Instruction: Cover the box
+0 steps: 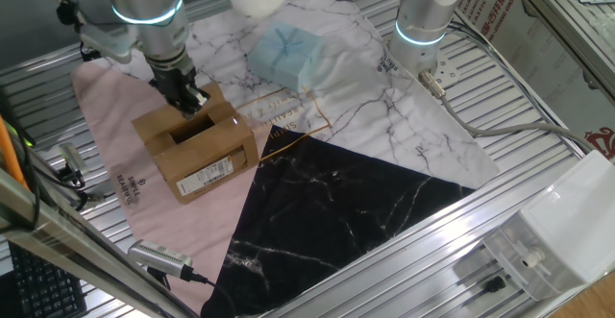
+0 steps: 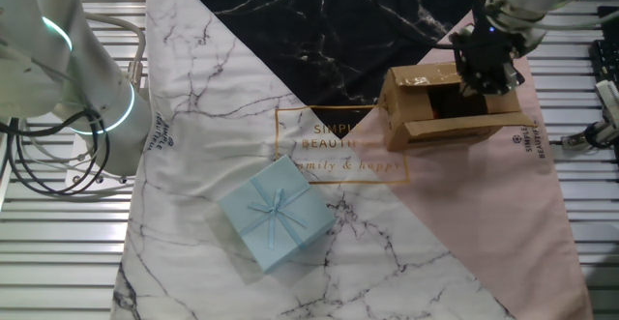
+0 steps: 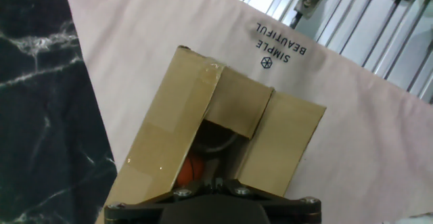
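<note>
Readable text: cloth (image 2: 242,78) has a gold-framed print at centre, "SIMPLE BEAUTIFUL" with script "family & happy" under it, partly cut off by the box (image 2: 440,107) in the other fixed view. Pink part of the cloth carries a small "SIMPLE BEAUTIFUL" logo, clearest in the hand view. White label (image 1: 209,175) on the box's long side: print too small to read.

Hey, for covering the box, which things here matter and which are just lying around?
Part of the job:
- box, flaps partly open
- hand, at the box's top

Just lying about:
- pale blue gift package
- marble-print cloth
</note>
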Robot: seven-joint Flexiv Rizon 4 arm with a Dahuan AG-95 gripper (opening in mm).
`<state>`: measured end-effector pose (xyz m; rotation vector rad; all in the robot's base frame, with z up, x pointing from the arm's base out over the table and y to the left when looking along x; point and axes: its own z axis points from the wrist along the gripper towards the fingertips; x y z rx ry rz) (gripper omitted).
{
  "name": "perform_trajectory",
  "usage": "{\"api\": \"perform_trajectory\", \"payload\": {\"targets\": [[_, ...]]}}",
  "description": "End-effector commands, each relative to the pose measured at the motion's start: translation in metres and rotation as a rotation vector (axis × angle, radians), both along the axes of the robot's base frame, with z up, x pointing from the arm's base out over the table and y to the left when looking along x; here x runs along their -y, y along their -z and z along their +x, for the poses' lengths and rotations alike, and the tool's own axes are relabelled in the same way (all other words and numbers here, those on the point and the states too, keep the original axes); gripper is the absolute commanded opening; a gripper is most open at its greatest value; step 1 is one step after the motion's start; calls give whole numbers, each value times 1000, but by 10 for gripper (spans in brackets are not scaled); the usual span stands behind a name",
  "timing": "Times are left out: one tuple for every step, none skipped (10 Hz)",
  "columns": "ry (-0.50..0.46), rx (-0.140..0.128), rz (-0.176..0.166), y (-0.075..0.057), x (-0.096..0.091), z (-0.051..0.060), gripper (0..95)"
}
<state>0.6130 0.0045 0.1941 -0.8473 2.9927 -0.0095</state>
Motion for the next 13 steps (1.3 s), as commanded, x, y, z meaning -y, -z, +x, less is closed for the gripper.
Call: {"api": "perform_trajectory", "payload": {"targets": [[12,-13,-29,-1,0,1,0],[50,-8,-63,-1,0,1,0],[88,-1,-76,-1,0,1,0],[161,0,-103,-1,0,1,0],[201,11,-160,-1,0,1,0],[191,31,-199,-1,0,1,0],[198,35,-214,-1,0,1,0],[211,36,-218,-1,0,1,0],[226,40,-198,-1,0,1,0],[231,33,-193,-1,0,1,0],[234,29,-186,-1,0,1,0],[232,30,-177,-1,0,1,0],[230,30,-178,-1,0,1,0]]}}
